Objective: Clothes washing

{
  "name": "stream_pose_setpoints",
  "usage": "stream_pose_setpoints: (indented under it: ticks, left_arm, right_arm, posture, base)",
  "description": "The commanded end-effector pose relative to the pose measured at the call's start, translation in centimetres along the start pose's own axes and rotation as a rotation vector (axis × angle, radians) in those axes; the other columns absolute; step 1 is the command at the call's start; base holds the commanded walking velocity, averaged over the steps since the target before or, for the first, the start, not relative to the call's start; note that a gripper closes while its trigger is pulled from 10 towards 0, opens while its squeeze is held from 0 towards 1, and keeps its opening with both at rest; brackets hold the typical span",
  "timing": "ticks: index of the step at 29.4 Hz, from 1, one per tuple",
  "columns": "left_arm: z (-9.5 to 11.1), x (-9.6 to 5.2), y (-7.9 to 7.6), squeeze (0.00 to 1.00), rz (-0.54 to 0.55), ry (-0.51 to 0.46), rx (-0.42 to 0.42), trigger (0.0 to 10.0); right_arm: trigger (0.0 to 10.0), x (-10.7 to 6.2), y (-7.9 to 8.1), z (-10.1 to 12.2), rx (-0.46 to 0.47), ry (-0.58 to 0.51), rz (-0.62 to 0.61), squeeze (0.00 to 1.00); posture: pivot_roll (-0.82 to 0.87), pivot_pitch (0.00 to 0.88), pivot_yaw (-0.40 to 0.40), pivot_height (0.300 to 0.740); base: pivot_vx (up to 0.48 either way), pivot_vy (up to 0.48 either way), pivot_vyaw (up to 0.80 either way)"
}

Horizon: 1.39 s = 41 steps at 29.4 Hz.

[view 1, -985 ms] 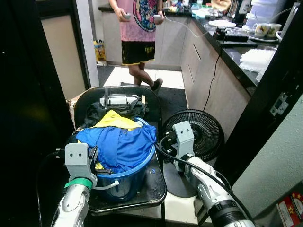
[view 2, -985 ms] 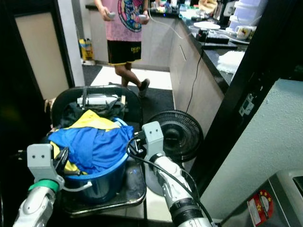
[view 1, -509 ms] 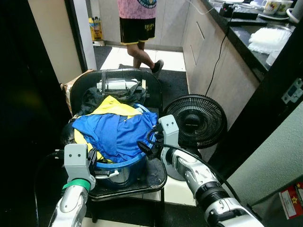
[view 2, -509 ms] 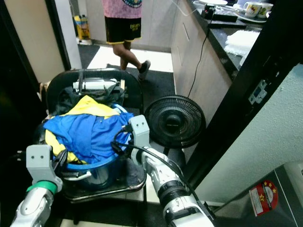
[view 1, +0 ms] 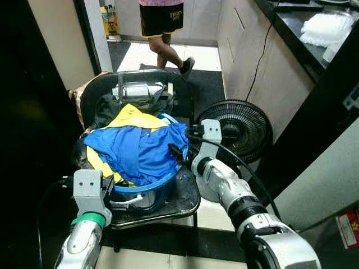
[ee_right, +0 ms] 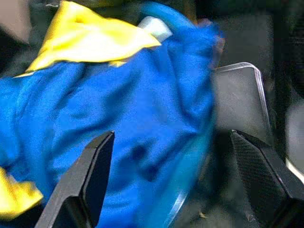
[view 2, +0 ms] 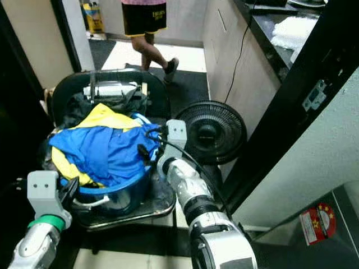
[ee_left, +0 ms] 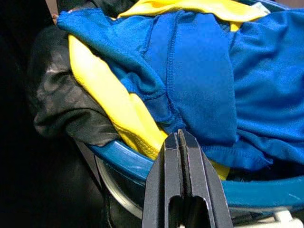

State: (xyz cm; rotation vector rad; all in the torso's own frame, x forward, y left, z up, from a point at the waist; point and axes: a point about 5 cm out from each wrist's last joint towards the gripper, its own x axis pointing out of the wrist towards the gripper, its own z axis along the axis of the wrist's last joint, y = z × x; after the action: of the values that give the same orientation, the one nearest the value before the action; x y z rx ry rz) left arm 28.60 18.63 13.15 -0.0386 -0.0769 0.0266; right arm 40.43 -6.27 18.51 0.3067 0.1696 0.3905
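A blue plastic bucket (view 1: 147, 188) sits on the seat of a black chair (view 1: 185, 202), heaped above its rim with a blue garment (view 1: 137, 151), a yellow garment (view 1: 133, 117) and dark clothing (view 1: 112, 109) at the back. The right gripper (ee_right: 171, 180) hangs at the bucket's right rim, fingers (ee_right: 90, 175) spread wide over the blue cloth. The left gripper (ee_left: 179, 142) is at the near-left rim, fingers pressed together, grasping nothing. A black floor fan (view 1: 244, 126) stands beside the chair.

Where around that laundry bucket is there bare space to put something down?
Bare seat shows on the chair right of the blue bucket, below the right gripper. White floor tile lies in front of the fan's base, right of the chair. The bucket top is heaped with clothes; the left gripper crowds its near-left rim.
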Motion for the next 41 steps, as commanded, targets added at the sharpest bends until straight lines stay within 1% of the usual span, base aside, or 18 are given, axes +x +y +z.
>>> stream_pose_setpoints:
  ticks: [1, 5, 6, 8, 9, 11, 13, 14, 18, 19, 20, 22, 24, 26, 27, 29, 33, 41]
  left_arm:
    - [-1.0, -0.6, 0.0, 0.00, -0.007, 0.056, -0.005, 10.0]
    - [-1.0, -0.7, 0.0, 0.00, -0.012, 0.065, -0.001, 10.0]
    - [-1.0, -0.6, 0.1, 0.00, -0.012, 0.067, 0.000, 10.0]
    - [-1.0, -0.6, 0.1, 0.00, -0.012, 0.067, 0.000, 10.0]
    - [-1.0, -0.6, 0.2, 0.00, -0.011, 0.067, 0.002, 10.0]
    - [-0.9, -0.6, 0.5, 0.00, -0.009, 0.061, 0.000, 10.0]
    - [-0.9, -0.6, 0.5, 0.00, -0.009, 0.061, 0.000, 10.0]
    - [-0.7, -0.5, 0.9, 0.00, -0.005, 0.051, -0.010, 10.0]
    - [-0.4, -0.4, 1.4, 0.00, 0.000, 0.043, -0.011, 10.0]
    - [0.0, -0.2, 1.6, 0.00, 0.007, 0.029, -0.003, 10.0]
    - [0.4, 0.1, 1.5, 0.00, 0.009, 0.019, 0.027, 10.0]
    - [0.4, 0.1, 1.5, 0.00, 0.009, 0.019, 0.027, 10.0]
    - [0.8, 0.8, 0.9, 0.00, 0.009, 0.015, 0.106, 10.0]
    - [0.8, 0.8, 0.9, 0.00, 0.009, 0.015, 0.106, 10.0]
    - [0.8, 1.2, 0.3, 0.00, 0.013, 0.014, 0.130, 10.0]
    - [1.2, 1.6, -0.4, 0.00, 0.000, -0.007, 0.137, 10.0]
    - [1.8, 1.8, -0.9, 0.00, -0.013, -0.034, 0.129, 10.0]
    - [3.0, 1.7, -1.6, 0.00, -0.022, -0.091, 0.106, 10.0]
  right_arm:
    - [10.0, 0.2, 0.1, 0.2, 0.027, 0.006, -0.017, 1.00]
    - [10.0, 0.3, 0.6, 1.1, 0.023, -0.026, 0.008, 0.98]
    - [10.0, 0.4, 1.5, 2.6, 0.042, -0.103, 0.086, 0.42]
    - [10.0, 0.4, 1.5, 2.6, 0.042, -0.103, 0.086, 0.42]
    - [10.0, 0.4, 2.3, 4.0, 0.056, -0.177, 0.162, 0.01]
    - [10.0, -0.1, 3.2, 5.8, 0.067, -0.266, 0.264, 0.00]
    - [10.0, -0.1, 3.2, 5.8, 0.067, -0.266, 0.264, 0.00]
    - [10.0, -0.7, 3.6, 7.3, 0.074, -0.338, 0.333, 0.00]
    - [10.0, -1.5, 3.4, 8.2, 0.078, -0.391, 0.355, 0.00]
    - [10.0, -2.2, 1.5, 8.5, 0.044, -0.426, 0.234, 0.00]
    - [10.0, -2.9, -0.8, 8.0, -0.070, -0.433, 0.079, 0.00]
    - [10.0, -2.9, -0.8, 8.0, -0.070, -0.433, 0.079, 0.00]
    - [10.0, -4.0, -3.3, 6.4, -0.298, -0.424, -0.105, 0.00]
    - [10.0, -4.0, -3.3, 6.4, -0.298, -0.424, -0.105, 0.00]
    - [10.0, -4.5, -3.6, 5.3, -0.393, -0.409, -0.121, 0.00]
    - [10.0, -5.2, -3.6, 4.6, -0.440, -0.404, -0.108, 0.00]
    - [10.0, -5.7, -3.7, 4.3, -0.452, -0.406, -0.093, 0.00]
    - [10.0, -6.8, -4.0, 2.9, -0.367, -0.385, -0.070, 0.00]
  posture:
    - [0.01, 0.277, 0.054, 0.740]
    - [0.01, 0.269, 0.052, 0.740]
    - [0.00, 0.246, 0.047, 0.740]
    - [0.00, 0.246, 0.047, 0.740]
    - [0.00, 0.229, 0.041, 0.740]
    - [0.00, 0.191, 0.030, 0.740]
    - [0.00, 0.191, 0.030, 0.740]
    - [-0.01, 0.162, 0.022, 0.740]
    - [0.00, 0.131, 0.013, 0.740]
    - [-0.01, 0.084, 0.002, 0.740]
    - [-0.01, 0.068, -0.003, 0.740]
    - [-0.01, 0.068, -0.003, 0.740]
    - [-0.02, 0.033, -0.004, 0.740]
    - [-0.02, 0.033, -0.004, 0.740]
    - [-0.02, 0.025, -0.002, 0.740]
    - [-0.02, 0.009, 0.005, 0.740]
    - [-0.02, 0.004, 0.003, 0.740]
    - [-0.02, 0.000, -0.033, 0.740]
  base:
    - [0.000, 0.000, 0.00]
    - [0.000, 0.000, 0.00]
    - [0.000, 0.000, 0.00]
    - [0.000, 0.000, 0.00]
    - [0.000, 0.000, 0.00]
    - [0.000, 0.000, 0.00]
    - [0.000, 0.000, 0.00]
    - [0.000, 0.000, 0.00]
    - [0.000, 0.000, 0.00]
    - [0.000, 0.000, 0.00]
    - [0.000, 0.000, 0.00]
    - [0.000, 0.000, 0.00]
    - [0.000, 0.000, 0.00]
    - [0.000, 0.000, 0.00]
    - [0.000, 0.000, 0.00]
    - [0.000, 0.000, 0.00]
    - [0.000, 0.000, 0.00]
    - [0.000, 0.000, 0.00]
